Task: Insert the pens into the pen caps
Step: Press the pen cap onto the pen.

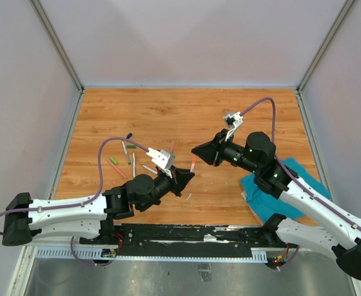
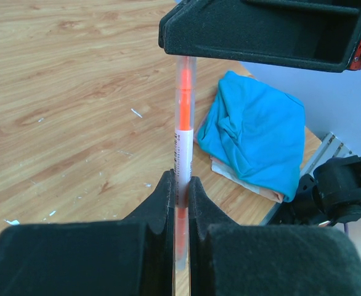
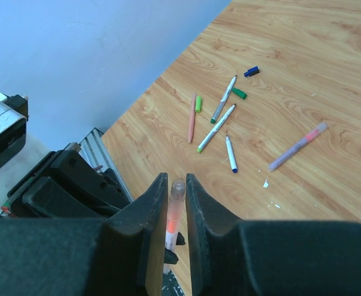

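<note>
Hovering over the tabletop (image 1: 199,111), the two arms faced each other nose to nose, and we had one orange pen (image 2: 183,123) strung between them. The left claw (image 2: 179,182) was clenched on the pen's white lower barrel, the pen pointing straight up in that wrist's view. The right claw (image 3: 175,179) had a finger on either side of the pen's far, translucent end. From these angles we could not tell whether it was pinching the pen or only flanking it.

Out on the wood by the left arm, the rest was waiting. The loose pens (image 3: 216,126) lay in a small scatter, with a green cap (image 3: 239,94) and a dark blue cap (image 3: 251,71) lying among them, off their pens. A pink-ended pen (image 3: 297,147) lay a little apart from that group. The teal cloth (image 1: 279,191) sat under the right arm, out of play.

Our read was early going: one pen in hand at the joining step, and several more pens and caps to match up after it.
</note>
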You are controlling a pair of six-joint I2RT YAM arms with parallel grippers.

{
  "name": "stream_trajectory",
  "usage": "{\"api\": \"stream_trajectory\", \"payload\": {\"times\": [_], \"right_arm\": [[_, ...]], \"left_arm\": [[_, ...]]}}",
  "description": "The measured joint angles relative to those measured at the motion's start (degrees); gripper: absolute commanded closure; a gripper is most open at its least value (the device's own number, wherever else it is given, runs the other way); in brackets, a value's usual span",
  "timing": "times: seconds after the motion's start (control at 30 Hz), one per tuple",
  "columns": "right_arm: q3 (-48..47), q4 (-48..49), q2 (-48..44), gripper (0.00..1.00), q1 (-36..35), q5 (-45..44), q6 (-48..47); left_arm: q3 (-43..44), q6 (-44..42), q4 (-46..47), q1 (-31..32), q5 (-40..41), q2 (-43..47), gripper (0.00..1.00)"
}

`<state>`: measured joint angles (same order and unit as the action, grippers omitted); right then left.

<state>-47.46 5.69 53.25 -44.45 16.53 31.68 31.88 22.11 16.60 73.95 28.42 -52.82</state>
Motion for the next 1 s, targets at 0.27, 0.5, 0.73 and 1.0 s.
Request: {"api": "stream_trajectory", "payload": {"times": [0.27, 0.5, 0.73, 1.0], "right_arm": [[0.0, 0.0, 0.1, 0.99, 0.0, 0.3, 0.0], [1.4, 0.3, -0.8, 1.00, -0.1, 0.4, -0.1], [4.0, 0.8, -2.6, 0.99, -2.3, -1.6, -1.1], [6.7, 3.0, -3.3, 1.00, -7.1, -6.6, -2.4]], "left_arm": [[0.0, 0.0, 0.0, 0.0, 0.0, 0.0, 0.99], [0.0, 0.0, -1.0, 0.0, -0.3, 0.0, 1.00], [0.9, -0.7, -4.9, 0.1, -2.0, 0.0, 0.99], [1.5, -1.1, -9.1, 0.1, -3.1, 0.0, 1.00]]}}
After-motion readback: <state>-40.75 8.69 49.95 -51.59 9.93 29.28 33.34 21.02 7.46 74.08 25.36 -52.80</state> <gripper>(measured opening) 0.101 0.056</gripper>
